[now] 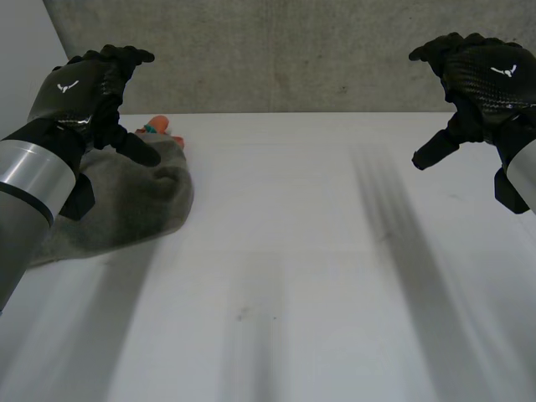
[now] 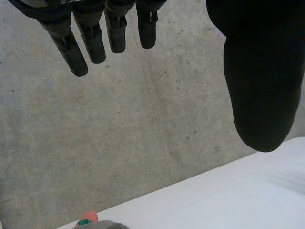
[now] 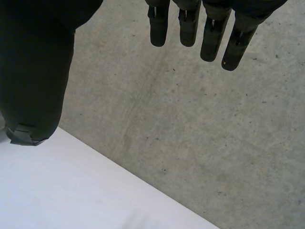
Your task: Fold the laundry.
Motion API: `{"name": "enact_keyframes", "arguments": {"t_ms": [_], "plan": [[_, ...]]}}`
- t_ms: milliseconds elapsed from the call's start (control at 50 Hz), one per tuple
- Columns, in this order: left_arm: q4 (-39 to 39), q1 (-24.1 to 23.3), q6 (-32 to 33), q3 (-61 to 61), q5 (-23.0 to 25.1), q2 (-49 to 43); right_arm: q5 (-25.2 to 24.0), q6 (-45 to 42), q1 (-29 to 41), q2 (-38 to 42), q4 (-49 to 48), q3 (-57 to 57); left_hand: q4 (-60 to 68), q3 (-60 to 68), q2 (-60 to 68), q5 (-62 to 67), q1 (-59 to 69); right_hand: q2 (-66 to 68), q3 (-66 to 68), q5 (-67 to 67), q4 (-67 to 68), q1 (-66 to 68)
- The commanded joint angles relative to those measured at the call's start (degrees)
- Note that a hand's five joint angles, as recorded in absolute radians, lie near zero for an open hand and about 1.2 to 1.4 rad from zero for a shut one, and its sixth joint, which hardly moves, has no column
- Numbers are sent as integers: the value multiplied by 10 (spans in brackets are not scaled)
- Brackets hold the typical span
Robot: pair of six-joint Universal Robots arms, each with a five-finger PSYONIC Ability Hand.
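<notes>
A grey cloth [image 1: 126, 209] lies in a loose, rumpled heap on the white surface [image 1: 318, 251], at the robot's left and toward the far edge. A small orange and teal thing [image 1: 159, 128] peeks out at the heap's far side (too little of it shows to say what it is).

The left hand [image 1: 79, 88] hangs above the far part of the cloth. In the left wrist view its fingers [image 2: 90, 43] are straight and lightly spread, with the thumb standing well apart from them, and they hold nothing. Below its fingertips run the concrete wall [image 2: 143, 133] and the edge of the surface [image 2: 228, 200], with the orange and teal thing [image 2: 88, 217] and a sliver of the grey cloth [image 2: 102, 225] at the edge of that view.

The right hand [image 1: 486, 79] is raised over the far right side of the surface, well apart from the cloth. Its own wrist view shows its fingers [image 3: 190, 24] straight and relaxed, the thumb off to one side, nothing between them.
</notes>
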Motion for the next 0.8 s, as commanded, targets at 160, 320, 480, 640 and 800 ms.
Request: {"name": "enact_keyframes", "arguments": {"t_ms": [160, 320, 480, 640, 800], "plan": [[0, 2, 6, 7, 1, -9, 3, -19, 0, 5, -1, -3, 5, 2, 3, -2, 9, -33, -33, -32, -36, -14], [6, 7, 166, 30, -2, -83, 2, -30, -1, 10, -2, -3, 10, 8, 8, 4, 14, -33, -33, -32, -36, -14], [61, 53, 372, 59, -1, -219, 1, -50, 0, 51, -1, -4, 35, 33, 33, 29, 39, -33, -33, -32, -36, -14], [134, 85, 456, 131, -2, -394, 1, -60, 1, 91, 1, -4, 72, 70, 70, 66, 76, -33, -33, -32, -36, -14], [146, 98, 486, 165, -3, -451, 2, -62, 6, 99, 0, -2, 681, 678, 679, 675, 685, -33, -33, -32, -36, -14]]}}
